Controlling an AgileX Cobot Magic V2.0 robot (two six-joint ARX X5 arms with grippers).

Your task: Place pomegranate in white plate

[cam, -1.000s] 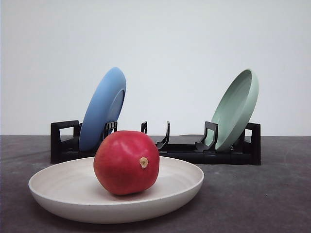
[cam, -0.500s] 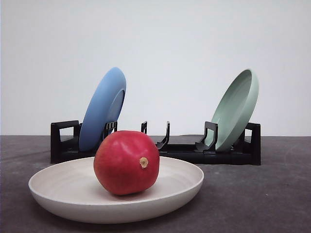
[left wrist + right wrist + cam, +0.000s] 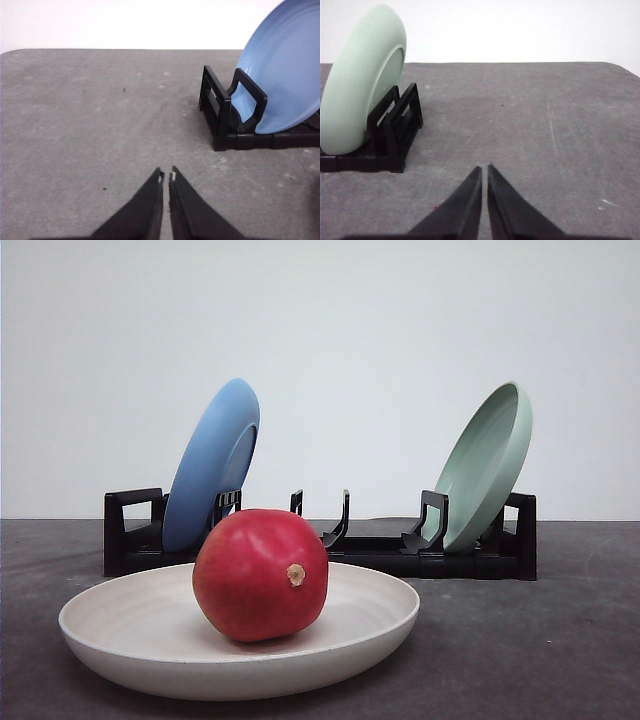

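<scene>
The glossy red pomegranate (image 3: pixel 260 575) rests inside the white plate (image 3: pixel 120 645), which lies flat on the grey table at the front. Its tan stem nub faces the camera. My left gripper (image 3: pixel 166 176) is shut with nothing between its fingers and hovers over bare table beside the rack's blue-plate end. Over bare table by the rack's green-plate end, my right gripper (image 3: pixel 484 169) is also shut and holds nothing.
A black dish rack (image 3: pixel 380 550) stands behind the white plate. A blue plate (image 3: pixel 210 465) leans in its left slot and a pale green plate (image 3: pixel 487 465) in its right slot. Both show again in the wrist views: blue plate (image 3: pixel 285 75), green plate (image 3: pixel 362 75).
</scene>
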